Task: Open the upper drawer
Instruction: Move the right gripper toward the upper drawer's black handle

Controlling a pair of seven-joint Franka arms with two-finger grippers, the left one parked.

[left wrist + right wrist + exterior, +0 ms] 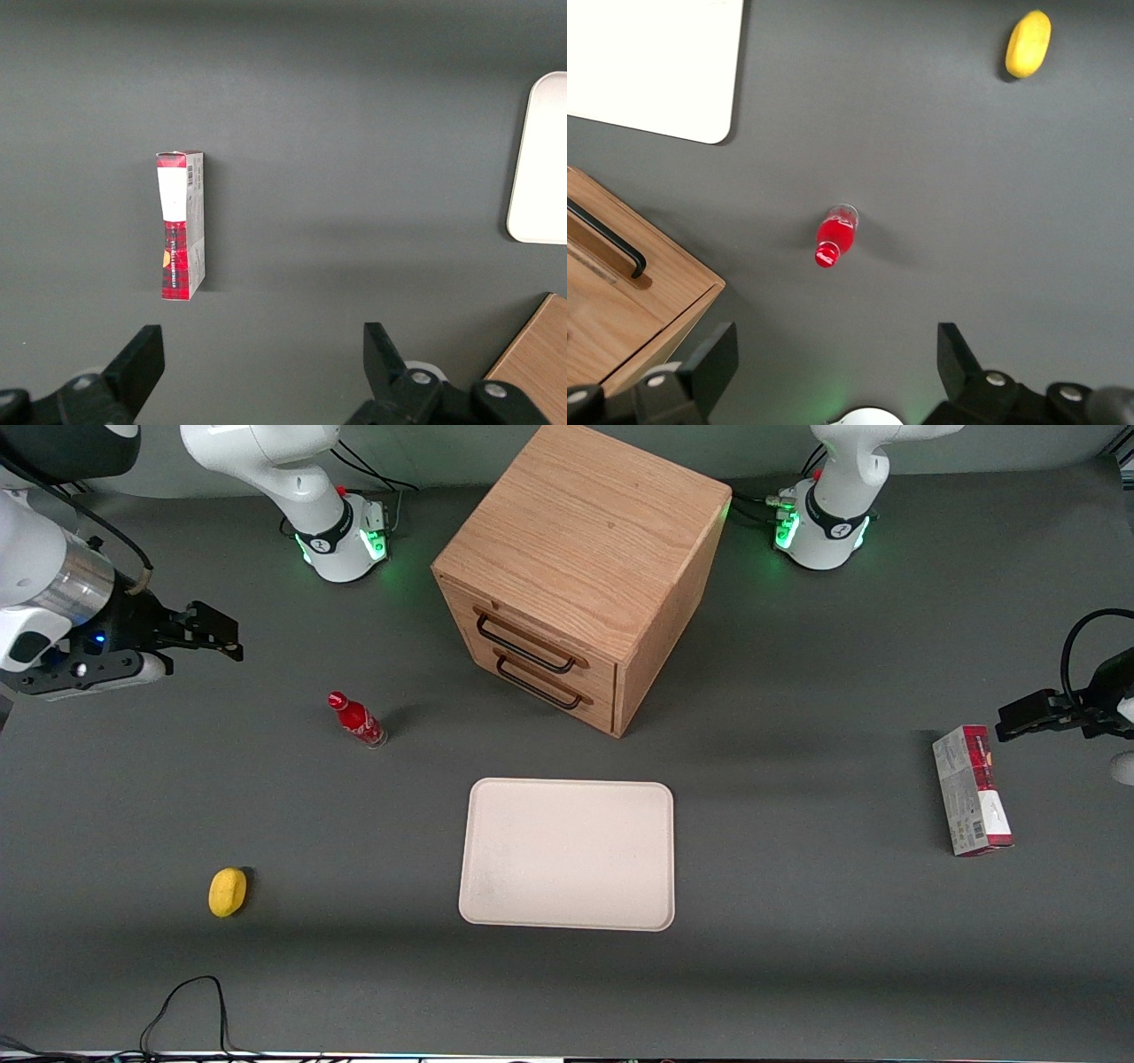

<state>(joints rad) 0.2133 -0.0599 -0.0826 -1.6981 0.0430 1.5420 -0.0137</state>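
The wooden cabinet (585,540) stands in the middle of the table, with two drawers in its front. The upper drawer (532,640) is shut and has a wide black wire handle (524,646). The lower drawer (551,686) with its twin handle is shut too. My right gripper (221,633) hangs above the table toward the working arm's end, well apart from the cabinet. It is open and empty, as the right wrist view (834,347) shows. A corner of the cabinet (664,297) with one black handle (607,237) shows there; I cannot tell which drawer it belongs to.
A red bottle (357,720) stands between the gripper and the cabinet and also shows in the right wrist view (833,237). A cream tray (567,854) lies nearer the camera than the cabinet. There is a yellow lemon-like object (228,891) and, toward the parked arm's end, a red-and-white box (971,790).
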